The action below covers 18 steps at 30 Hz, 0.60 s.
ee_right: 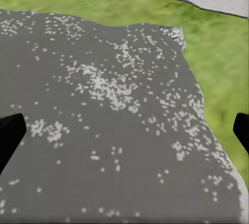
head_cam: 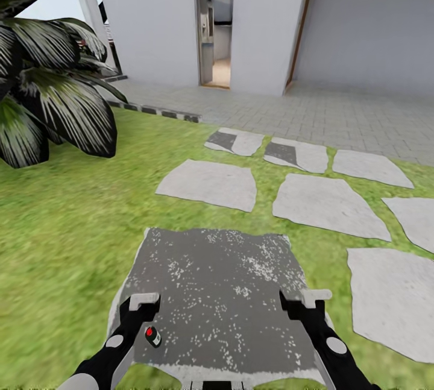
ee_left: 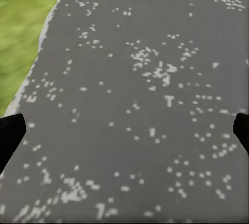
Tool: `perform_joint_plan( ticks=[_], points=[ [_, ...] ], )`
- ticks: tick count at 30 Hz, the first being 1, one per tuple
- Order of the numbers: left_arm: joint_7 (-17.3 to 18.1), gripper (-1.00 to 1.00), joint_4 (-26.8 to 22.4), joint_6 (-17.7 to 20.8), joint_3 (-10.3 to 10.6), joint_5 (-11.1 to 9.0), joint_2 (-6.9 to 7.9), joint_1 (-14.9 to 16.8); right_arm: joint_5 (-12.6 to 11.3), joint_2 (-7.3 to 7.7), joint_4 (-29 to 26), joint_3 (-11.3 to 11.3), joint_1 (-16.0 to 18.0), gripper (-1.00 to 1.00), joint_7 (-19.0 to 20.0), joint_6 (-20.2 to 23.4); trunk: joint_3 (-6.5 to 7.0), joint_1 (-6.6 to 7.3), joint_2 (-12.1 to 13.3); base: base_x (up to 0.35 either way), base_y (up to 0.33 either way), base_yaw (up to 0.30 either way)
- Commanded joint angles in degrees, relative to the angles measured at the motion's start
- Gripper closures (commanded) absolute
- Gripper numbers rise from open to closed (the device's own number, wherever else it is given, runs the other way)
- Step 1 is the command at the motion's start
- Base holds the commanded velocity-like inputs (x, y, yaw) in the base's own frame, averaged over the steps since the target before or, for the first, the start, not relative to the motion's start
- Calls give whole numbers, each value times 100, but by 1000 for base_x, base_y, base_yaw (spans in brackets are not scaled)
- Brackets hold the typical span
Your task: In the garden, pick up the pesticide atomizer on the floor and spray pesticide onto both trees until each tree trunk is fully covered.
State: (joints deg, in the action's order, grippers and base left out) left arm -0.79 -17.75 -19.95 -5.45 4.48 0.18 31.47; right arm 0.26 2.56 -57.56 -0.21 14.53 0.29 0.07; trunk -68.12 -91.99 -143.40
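The pesticide atomizer (head_cam: 153, 336), a tiny dark object with a red part, lies on a dark grey slab (head_cam: 223, 281) set in the garden grass. It sits just beside my left wrist, behind the fingertips. My left gripper (head_cam: 140, 308) hovers low over the slab and is open, its dark fingertips (ee_left: 10, 136) wide apart with nothing between them. My right gripper (head_cam: 304, 304) is open too, over the slab's right part, fingertips (ee_right: 10, 137) spread. Whitish specks dot the slab; I cannot tell whether they are pesticide. Both trees and their trunks are out of view.
A dark spiky-leaved plant (head_cam: 42, 82) stands at the left. Pale stepping stones (head_cam: 328, 203) lead across the lawn (head_cam: 60, 227) to a paved strip (head_cam: 337, 113) and a grey house wall with an open doorway (head_cam: 216, 28).
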Motion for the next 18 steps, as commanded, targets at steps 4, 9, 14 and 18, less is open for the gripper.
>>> perform_joint_plan(
  ticks=[4,9,14,18],
  points=[
    [0,-100,0,0,0,0,-1,1,7,7,11,3,-3,-100,-3,-375,-98,-10,-6,0,0,0],
    [0,-100,0,0,0,0,-1,0,2,9,95,4,-3,-100,-3,-498,-231,-23,-12,0,0,0],
    [0,-100,0,0,0,0,-1,0,0,9,119,4,-3,-100,-3,-522,-380,-36,-19,0,0,0],
    [0,-100,0,0,-7,0,-1,0,0,15,121,-1,-3,-100,-3,-525,-505,-46,-24,0,0,0]
  ],
)
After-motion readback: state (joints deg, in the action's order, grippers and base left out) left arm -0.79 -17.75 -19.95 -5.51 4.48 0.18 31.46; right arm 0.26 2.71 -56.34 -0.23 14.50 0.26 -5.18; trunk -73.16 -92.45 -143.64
